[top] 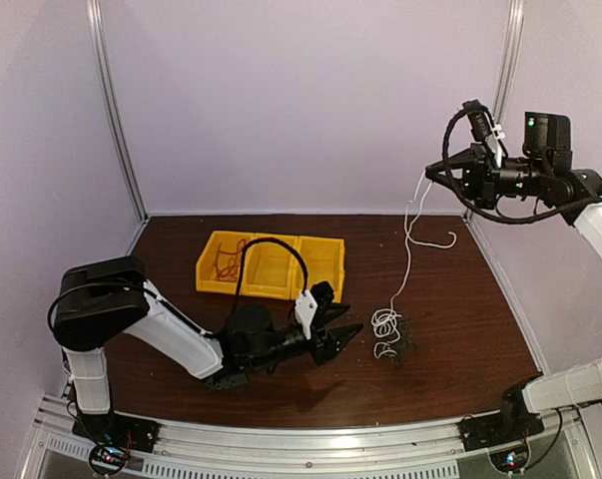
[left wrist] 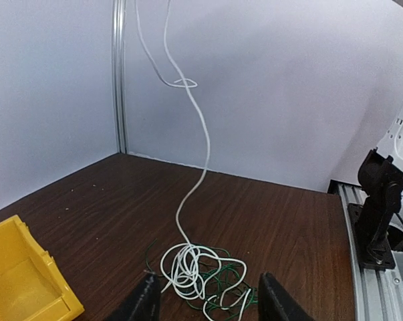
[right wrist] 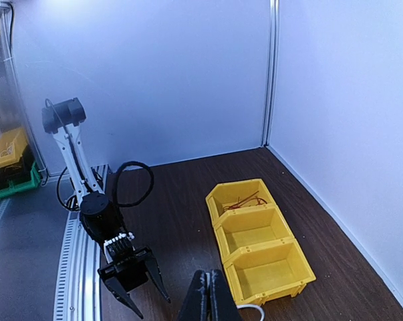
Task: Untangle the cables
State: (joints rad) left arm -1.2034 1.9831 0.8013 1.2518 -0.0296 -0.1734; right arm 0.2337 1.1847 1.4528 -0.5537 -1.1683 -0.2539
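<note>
My right gripper (top: 430, 176) is raised high at the back right, shut on the white cable (top: 408, 249). The cable hangs down to a coil on the table, tangled with the dark green cable (top: 402, 341). In the left wrist view the white coil (left wrist: 186, 265) lies over the green cable (left wrist: 222, 286), just ahead of my open, empty left gripper (left wrist: 208, 304). In the top view the left gripper (top: 342, 311) is low over the table, left of the tangle. The red cable (top: 227, 259) lies in the left compartment of the yellow bin (top: 271, 291). My right gripper (right wrist: 208, 301) shows closed fingers.
The three-compartment yellow bin (right wrist: 216, 227) stands at the back centre-left; its other two compartments hold nothing. The red cable (right wrist: 242, 200) shows in its far compartment. The right arm's base (left wrist: 378, 207) stands at the table's near right edge. Walls close off the back and sides.
</note>
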